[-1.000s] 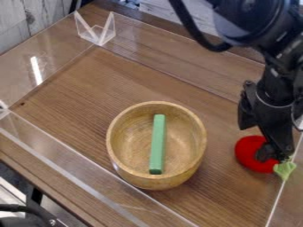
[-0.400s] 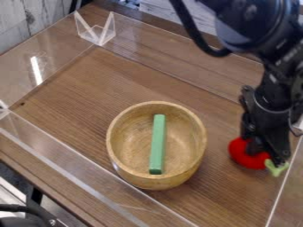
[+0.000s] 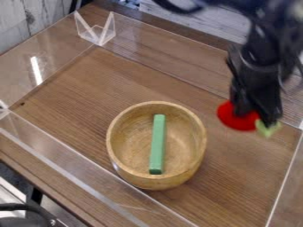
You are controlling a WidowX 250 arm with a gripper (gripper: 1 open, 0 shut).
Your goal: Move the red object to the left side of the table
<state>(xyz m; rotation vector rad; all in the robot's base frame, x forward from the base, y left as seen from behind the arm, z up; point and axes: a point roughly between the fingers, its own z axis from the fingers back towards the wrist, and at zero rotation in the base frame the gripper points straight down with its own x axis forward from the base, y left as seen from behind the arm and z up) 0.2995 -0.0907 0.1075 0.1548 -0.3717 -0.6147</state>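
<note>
The red object (image 3: 236, 117), a small round toy fruit with a light-green leafy tip at its lower right, hangs above the table (image 3: 95, 84) at the right, beyond the wooden bowl. My gripper (image 3: 246, 108) is shut on it from above; the black fingers cover its upper part and the arm is motion-blurred. Below it, brown wood grain shows.
A wooden bowl (image 3: 124, 142) sits front and centre with a green stick (image 3: 158, 142) lying inside. Clear acrylic walls (image 3: 48, 151) border the table, and a clear acrylic stand (image 3: 95, 29) is at the far left corner.
The gripper closed on the red object where it lay at the right front, then lifted it up and slightly leftward, away from the table surface.
</note>
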